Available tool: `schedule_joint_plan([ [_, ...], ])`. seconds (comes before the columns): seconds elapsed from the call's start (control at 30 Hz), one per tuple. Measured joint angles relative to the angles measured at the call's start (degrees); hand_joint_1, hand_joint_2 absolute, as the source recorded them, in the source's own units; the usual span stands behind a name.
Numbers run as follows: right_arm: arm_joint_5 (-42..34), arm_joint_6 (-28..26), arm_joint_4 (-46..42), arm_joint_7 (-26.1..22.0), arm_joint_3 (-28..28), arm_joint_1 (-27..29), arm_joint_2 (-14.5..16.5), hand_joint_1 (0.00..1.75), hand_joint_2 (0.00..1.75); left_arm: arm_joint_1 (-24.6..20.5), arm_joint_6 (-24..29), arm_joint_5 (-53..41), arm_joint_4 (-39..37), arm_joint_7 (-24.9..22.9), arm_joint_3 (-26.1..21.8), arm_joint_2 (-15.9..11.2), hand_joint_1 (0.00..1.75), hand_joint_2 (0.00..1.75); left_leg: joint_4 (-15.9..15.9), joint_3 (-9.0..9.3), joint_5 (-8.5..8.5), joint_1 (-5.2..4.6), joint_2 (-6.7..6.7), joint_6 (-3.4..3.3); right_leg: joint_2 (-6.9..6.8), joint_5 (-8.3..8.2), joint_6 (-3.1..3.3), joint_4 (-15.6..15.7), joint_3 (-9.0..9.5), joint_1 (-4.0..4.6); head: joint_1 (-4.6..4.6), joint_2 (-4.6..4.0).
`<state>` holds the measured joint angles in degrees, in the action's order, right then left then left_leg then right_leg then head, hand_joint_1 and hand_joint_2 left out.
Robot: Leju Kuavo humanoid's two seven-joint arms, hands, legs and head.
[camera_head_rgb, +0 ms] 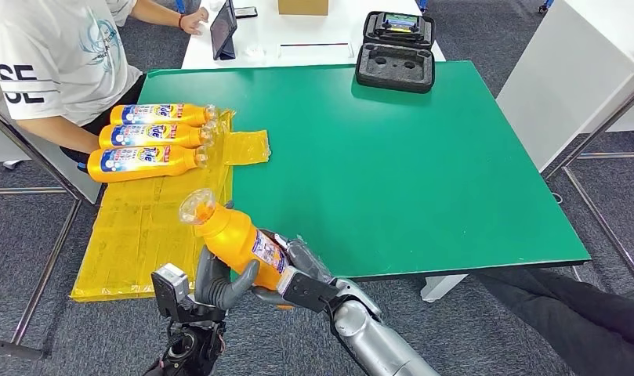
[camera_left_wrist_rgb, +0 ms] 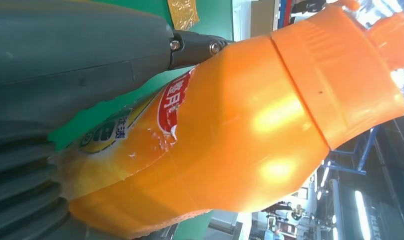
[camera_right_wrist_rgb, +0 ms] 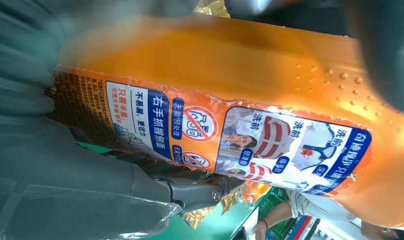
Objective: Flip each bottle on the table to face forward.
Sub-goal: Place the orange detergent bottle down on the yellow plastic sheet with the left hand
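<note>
Head view: an orange bottle (camera_head_rgb: 235,239) is held up off the green table (camera_head_rgb: 423,164), above its near left corner, tilted with its clear-wrapped cap pointing up and to the left. Both hands touch it. The left hand (camera_head_rgb: 219,283) holds its dark fingers open against the upper body from the left; the right hand (camera_head_rgb: 302,270) closes on the base and the labelled side from the right. Three more orange bottles (camera_head_rgb: 150,135) lie on their sides in a row at the far left of the table, labels up and caps pointing right, resting on a yellow plastic sheet (camera_head_rgb: 153,227) that hangs over the left edge. A person in a white shirt (camera_head_rgb: 59,59) sits just beyond that row, one forearm beside the nearest lying bottle. An open black case (camera_head_rgb: 396,48) sits at the far edge of the table. Left wrist view: the orange bottle (camera_left_wrist_rgb: 249,130) lies against the left hand (camera_left_wrist_rgb: 65,75), with a grey finger pressed on the body near the torn edge of the front label; the orange cap section is clear of the hand. Right wrist view: the bottle (camera_right_wrist_rgb: 249,100) shows its back label with blue instruction panels, and the right hand (camera_right_wrist_rgb: 80,190) grips around it.
</note>
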<state>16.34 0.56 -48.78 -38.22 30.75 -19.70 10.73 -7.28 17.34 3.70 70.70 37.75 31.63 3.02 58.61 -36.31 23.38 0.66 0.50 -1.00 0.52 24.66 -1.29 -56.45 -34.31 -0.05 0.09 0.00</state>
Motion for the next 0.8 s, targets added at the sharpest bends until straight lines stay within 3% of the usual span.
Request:
schedule_joint_plan([
  [0.53, 3.98, 2.67, 2.83, 1.91, 1.43, -1.86, 0.17, 1.75, 1.75, -0.05, -2.15, -0.68, -1.89, -1.08, 0.02, -0.65, 0.0, 1.75, 0.0, 0.0, 0.0, 0.01, -0.01, 0.0, 0.0, 0.0, 0.0, 0.0, 0.0, 0.0, 0.0, 0.0],
  [0.63, 5.01, 2.88, 5.31, 2.51, 2.68, -3.55, 0.41, 1.75, 1.75, -0.05, -2.8, 0.07, -2.44, -1.16, 0.02, -1.03, 0.08, 1.75, 0.0, 0.01, -0.01, 0.01, -0.02, 0.0, 0.01, 0.0, 0.0, 0.0, -0.01, 0.0, 0.0, 0.0],
  [0.7, 5.55, 2.89, 6.96, 2.81, 3.51, -4.62, 0.58, 1.75, 1.75, -0.03, -3.09, 0.38, -2.62, -1.19, 0.02, -1.25, 0.68, 1.75, 0.0, 0.01, -0.01, 0.01, -0.02, 0.0, 0.01, 0.0, 0.0, 0.0, -0.01, 0.0, 0.0, -0.01],
  [0.77, 6.02, 2.88, 8.42, 3.12, 4.26, -5.55, 0.8, 1.75, 1.75, -0.01, -3.28, 0.44, -2.67, -1.22, 0.03, -1.38, 1.42, 1.75, 0.0, 0.01, -0.01, 0.01, -0.02, 0.0, 0.01, 0.0, 0.0, -0.01, -0.02, 0.0, -0.01, -0.01],
  [0.8, 6.19, 2.87, 9.03, 3.25, 4.56, -5.94, 0.9, 1.75, 1.75, 0.01, -3.4, 0.51, -2.68, -1.23, 0.04, -1.4, 1.54, 1.75, 0.0, 0.01, -0.01, 0.01, -0.02, 0.0, 0.02, 0.0, 0.0, 0.0, -0.02, 0.0, -0.01, 0.0],
])
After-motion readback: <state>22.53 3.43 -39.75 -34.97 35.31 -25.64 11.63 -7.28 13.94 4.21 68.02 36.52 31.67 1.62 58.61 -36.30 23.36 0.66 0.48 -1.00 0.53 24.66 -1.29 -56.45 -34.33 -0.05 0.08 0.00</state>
